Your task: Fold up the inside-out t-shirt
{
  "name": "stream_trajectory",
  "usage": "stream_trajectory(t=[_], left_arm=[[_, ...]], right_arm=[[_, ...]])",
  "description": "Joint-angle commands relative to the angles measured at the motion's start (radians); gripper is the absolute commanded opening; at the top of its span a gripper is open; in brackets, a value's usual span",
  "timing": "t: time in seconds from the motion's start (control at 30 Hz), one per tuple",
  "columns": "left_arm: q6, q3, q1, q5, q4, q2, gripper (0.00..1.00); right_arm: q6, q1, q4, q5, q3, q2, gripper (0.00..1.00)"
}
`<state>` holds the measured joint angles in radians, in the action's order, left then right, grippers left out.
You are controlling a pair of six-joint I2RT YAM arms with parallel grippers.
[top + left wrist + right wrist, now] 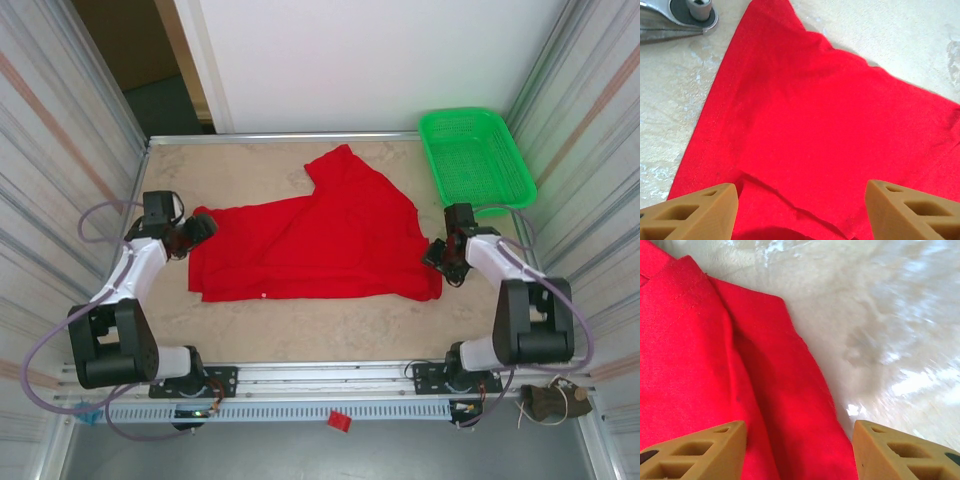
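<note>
Lying on the desk: a bright red soft cloth short-sleeved t-shirt (320,240), spread pretty flat across the middle of the pale beige desk (250,165), long side running left to right, plain red all over from the top camera.
Shirt shape: one pointed flap pokes toward the far edge around the middle; the near edge is fairly straight, with a tiny white speck on it toward the left.
Left side: the left gripper (200,228) sits right at the shirt's left end.
Left fingers: the tan fingers (695,212) are apart with nothing pinched. On the wrist cam there's red cloth across the whole gap, and the edge of an upper layer crosses just ahead of the tips. Can't tell if the tips actually touch the fabric.
Right side: the right gripper (437,255) is at the shirt's right end, by its near corner.
Right fingers: these fingers (900,452) are spread too, not clamped on anything. The shirt's edge runs down between them, cloth on the left finger's side, bare desk on the other.
Basket: a green plastic mesh basket (475,155) in the far right corner, near the shirt but not touching it.
Odd bit: a grey metal fitting (680,17) on the desk, just off the shirt's corner on the left wrist cam.
</note>
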<state>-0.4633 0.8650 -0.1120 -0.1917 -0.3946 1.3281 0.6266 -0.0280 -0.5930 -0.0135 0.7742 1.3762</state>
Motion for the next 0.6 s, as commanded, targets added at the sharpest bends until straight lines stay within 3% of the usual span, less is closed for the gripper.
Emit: stream_trajectory(t=[0.0,0.07,0.17,0.33,0.57], left_arm=[[0.036,0.056,-0.011,-0.021,-0.006,0.017,0.68],[0.046,0.096,-0.011,-0.004,-0.007,0.052,0.71],[0.065,0.192,-0.015,0.006,-0.014,0.149,0.72],[0.097,0.384,-0.014,0.053,-0.064,0.371,0.75],[0.076,0.556,-0.002,0.108,-0.096,0.569,0.76]], right_arm=[[0.059,0.005,-0.054,0.044,0.018,-0.101,0.56],[0.038,-0.01,-0.048,0.032,0.07,-0.119,0.57],[-0.039,-0.033,-0.057,-0.025,0.247,-0.028,0.57],[-0.166,-0.095,-0.146,-0.079,0.659,0.294,0.57],[-0.191,-0.122,-0.244,-0.116,1.26,0.729,0.6]])
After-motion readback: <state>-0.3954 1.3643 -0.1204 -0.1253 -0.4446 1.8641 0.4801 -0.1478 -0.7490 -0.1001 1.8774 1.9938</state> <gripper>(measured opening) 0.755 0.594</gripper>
